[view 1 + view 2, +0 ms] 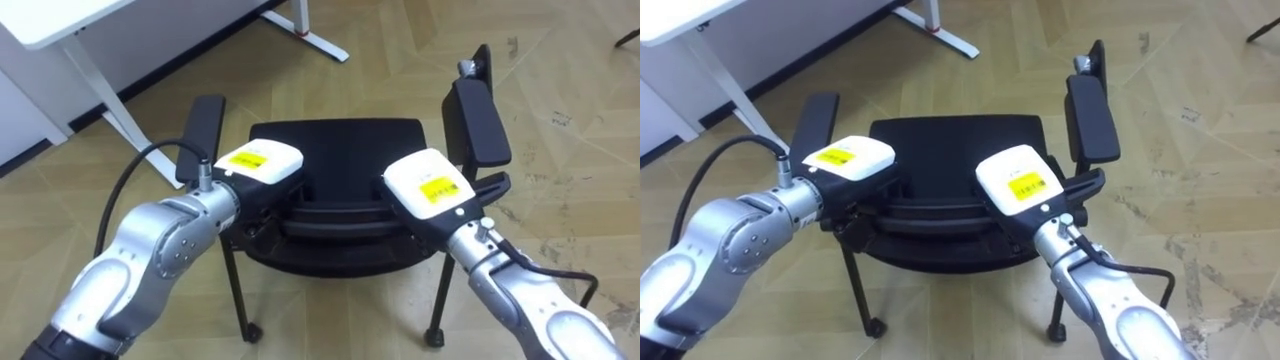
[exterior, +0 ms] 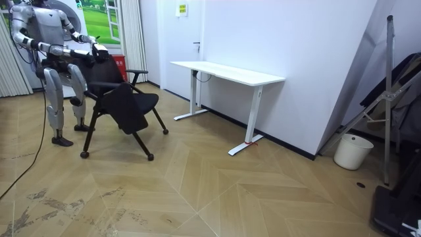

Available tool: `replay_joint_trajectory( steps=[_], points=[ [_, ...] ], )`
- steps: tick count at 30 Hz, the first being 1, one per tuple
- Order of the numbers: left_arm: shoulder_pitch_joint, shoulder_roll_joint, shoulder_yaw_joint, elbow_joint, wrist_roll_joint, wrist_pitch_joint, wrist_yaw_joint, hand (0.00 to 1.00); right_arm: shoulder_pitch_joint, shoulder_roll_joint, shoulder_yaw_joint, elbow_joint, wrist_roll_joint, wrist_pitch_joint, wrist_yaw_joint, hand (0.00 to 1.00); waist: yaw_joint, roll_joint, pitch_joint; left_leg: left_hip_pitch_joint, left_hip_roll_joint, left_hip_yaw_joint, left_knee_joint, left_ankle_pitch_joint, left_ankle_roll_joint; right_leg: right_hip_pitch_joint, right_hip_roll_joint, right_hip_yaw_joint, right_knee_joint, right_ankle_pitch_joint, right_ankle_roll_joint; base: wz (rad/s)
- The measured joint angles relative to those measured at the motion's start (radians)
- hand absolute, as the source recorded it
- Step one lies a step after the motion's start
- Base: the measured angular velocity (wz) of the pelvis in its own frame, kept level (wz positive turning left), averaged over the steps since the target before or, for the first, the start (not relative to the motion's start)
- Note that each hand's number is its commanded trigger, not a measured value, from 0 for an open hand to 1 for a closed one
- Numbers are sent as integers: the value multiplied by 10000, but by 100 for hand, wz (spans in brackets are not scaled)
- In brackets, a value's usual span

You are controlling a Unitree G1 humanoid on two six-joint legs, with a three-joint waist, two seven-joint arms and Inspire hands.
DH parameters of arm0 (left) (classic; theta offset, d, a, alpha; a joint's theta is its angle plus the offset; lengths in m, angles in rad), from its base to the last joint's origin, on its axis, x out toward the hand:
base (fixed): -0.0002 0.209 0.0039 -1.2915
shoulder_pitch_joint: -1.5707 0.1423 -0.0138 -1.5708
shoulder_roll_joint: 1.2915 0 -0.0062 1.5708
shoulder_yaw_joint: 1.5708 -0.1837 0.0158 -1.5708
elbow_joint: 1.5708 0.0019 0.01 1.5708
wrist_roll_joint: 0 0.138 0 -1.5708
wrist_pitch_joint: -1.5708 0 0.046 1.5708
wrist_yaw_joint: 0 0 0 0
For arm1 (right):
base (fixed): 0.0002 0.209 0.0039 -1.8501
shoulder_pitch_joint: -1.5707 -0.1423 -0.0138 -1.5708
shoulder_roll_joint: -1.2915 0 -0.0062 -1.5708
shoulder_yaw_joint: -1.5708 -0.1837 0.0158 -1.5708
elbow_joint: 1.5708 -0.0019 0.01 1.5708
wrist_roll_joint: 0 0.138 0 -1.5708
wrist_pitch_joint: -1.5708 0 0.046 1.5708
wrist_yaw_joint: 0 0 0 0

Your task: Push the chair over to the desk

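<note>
Chair (image 1: 340,145) stood on the wooden floor (image 1: 560,60) directly in front of the robot in the left eye view, with its backrest (image 1: 335,222) nearest the robot and its seat facing away, up the picture. The left hand (image 1: 258,165) and right hand (image 1: 430,185) lay on top of the backrest, one towards each end, probably so that a forward push would drive it straight instead of swinging it. The fingers of both hands reached over the far side of the backrest, so I could not tell whether they gripped it. An armrest (image 1: 478,120) stuck up beside the right hand.

From the room view, the robot stood upright behind the chair, arms out to the backrest. The seat pointed to the room view's right, roughly towards the white desk (image 2: 227,71). A white bin (image 2: 353,151) stood well apart.

Seen from the right eye, the backrest's long edge ran left to right between the hands, and the chair's back-to-front axis ran away from the robot.
</note>
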Motion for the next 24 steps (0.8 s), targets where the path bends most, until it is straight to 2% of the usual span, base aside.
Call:
replay_joint_trajectory(
  steps=[14, 17, 19, 21, 22, 24],
  points=[
    [-2, 85, -70, 11, 48, -42, 34, 100, -47, -193, 281, 164, -26, 10, -492, 100, 62, 22, -24, 5, 9, 115, 97, 1, -1, 5, -17, -21, 32, 0, 0, 0],
    [-2, 75, -82, 76, 58, -19, 57, 100, -163, -202, 383, 403, 18, -3, -585, 100, 34, 10, -30, 13, 15, 115, 156, 1, -1, 34, -34, -149, 52, 0, 1, 0],
    [0, 7, -85, 299, 58, -21, 118, 100, -340, -201, 576, 749, 134, -23, -697, 100, 16, -38, -54, 3, 23, 126, 383, -3, -5, 123, -54, -204, 90, 0, 1, 0],
    [-11, -215, -86, 496, 248, -35, 164, 100, -392, -193, 617, 877, 296, -36, -699, 100, 6, -63, -58, -129, 72, 194, 796, -65, -44, 228, -56, -394, 127, -16, -5, 10],
    [-70, -269, -85, 604, 315, -80, 182, 100, -425, -180, 616, 959, 340, -40, -699, 100, 37, -109, -55, -312, 176, 368, 1199, -156, -56, 164, -42, -510, 318, -132, -68, 13],
    [-160, -298, -85, 841, 307, -234, 209, 100, -460, -79, 615, 1159, 388, -96, -698, 100, 55, -204, -74, -646, 341, 439, 2119, -373, -114, 128, -10, -601, 748, -498, -180, 17]
  ],
)
